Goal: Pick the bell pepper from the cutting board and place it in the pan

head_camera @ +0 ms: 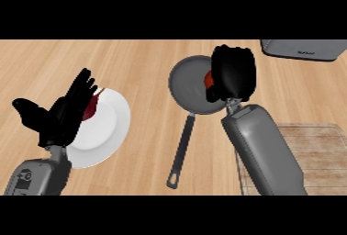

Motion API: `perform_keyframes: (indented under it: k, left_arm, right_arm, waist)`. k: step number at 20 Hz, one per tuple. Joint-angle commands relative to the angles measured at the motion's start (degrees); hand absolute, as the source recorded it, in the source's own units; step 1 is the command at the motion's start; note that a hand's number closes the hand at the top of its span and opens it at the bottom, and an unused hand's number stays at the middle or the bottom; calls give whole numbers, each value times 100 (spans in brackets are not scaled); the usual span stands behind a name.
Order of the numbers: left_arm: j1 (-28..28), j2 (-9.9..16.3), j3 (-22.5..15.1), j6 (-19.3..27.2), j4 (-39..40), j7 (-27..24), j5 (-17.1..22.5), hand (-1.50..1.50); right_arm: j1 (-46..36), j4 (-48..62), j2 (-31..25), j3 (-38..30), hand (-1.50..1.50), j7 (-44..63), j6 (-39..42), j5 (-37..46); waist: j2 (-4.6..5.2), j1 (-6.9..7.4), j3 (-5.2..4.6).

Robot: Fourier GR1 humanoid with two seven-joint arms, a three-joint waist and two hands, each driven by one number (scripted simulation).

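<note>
**Hovering over the pan, pepper in the right robot hand**

Head view, looking steeply down.

- Right robot hand [232,75] sits over the pan [186,87], fingers curled downward round a red thing, only a sliver of it visible at the hand's left edge. I take it for the bell pepper [209,81]. So the pepper is above the pan's bowl, clamped in the hand; whether it touches the pan floor cannot be told.
- Right forearm rises from the lower edge, crossing the cutting board [315,156], which shows nothing on its visible part.
- Pan handle [181,151] points toward the lower edge.
- Left robot hand [64,112] rests at the left, fingers straight and apart, over a white plate [108,133] with a dark red item [92,108] mostly hidden behind it.
- Grey appliance [304,48] at the desk's far right.

Handling, as judgement: a pepper is light, hollow, smooth-skinned and rather slippery; it gives slightly when squeezed. Best hold is round the widest part, fingers opposite thumb, as here.
</note>
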Motion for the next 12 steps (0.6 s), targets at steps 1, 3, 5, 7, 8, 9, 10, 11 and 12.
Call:
perform_keyframes:
  k: [1, 3, 5, 7, 8, 9, 10, 11, 12]
  left_arm:
    - [-105, -39, -110, -42, 10, 17, -35, 0]
    - [-226, -106, -196, -46, 81, 11, -72, 0]
    - [-342, -52, -159, -7, 100, 81, -118, 0]
    - [-303, -28, -121, -87, 53, 59, -36, 0]
    - [-141, -39, -100, -45, 57, 0, -63, 0]
    - [-247, -180, -106, 106, 174, -6, -106, 0]
    - [-352, -8, 59, 46, 190, 12, -60, 0]
    - [-363, -162, -41, 110, 235, 1, -87, 0]
    - [-162, -117, -82, 25, 50, 18, -58, 0]
  right_arm:
    - [-807, 222, 28, 249, 150, 1791, 47, -96]
    - [-1097, 502, 29, 414, 150, 2512, -79, -205]
    - [-1553, 738, 29, 565, 150, 3240, -129, -290]
    - [-1947, 1212, 29, 573, 150, 3721, -287, -492]
    - [-1766, 1365, 29, 825, 150, 3932, -648, -688]
    - [-1984, 1465, 29, 971, 150, 4036, -777, -744]
    - [-2257, 1736, 29, 741, 150, 3970, -861, -802]
    - [-2247, 1790, 28, 990, 150, 4185, -1003, -992]
    - [-2324, 1789, 28, 1060, 150, 4285, -1048, -1059]
  waist:
    - [63, 264, 13]
    - [125, 307, 14]
    - [111, 238, 19]
    - [135, 251, 19]
    - [125, 162, 25]
    - [119, 33, 25]
    - [131, -5, 25]
    - [126, -7, 25]
    - [84, -63, 28]
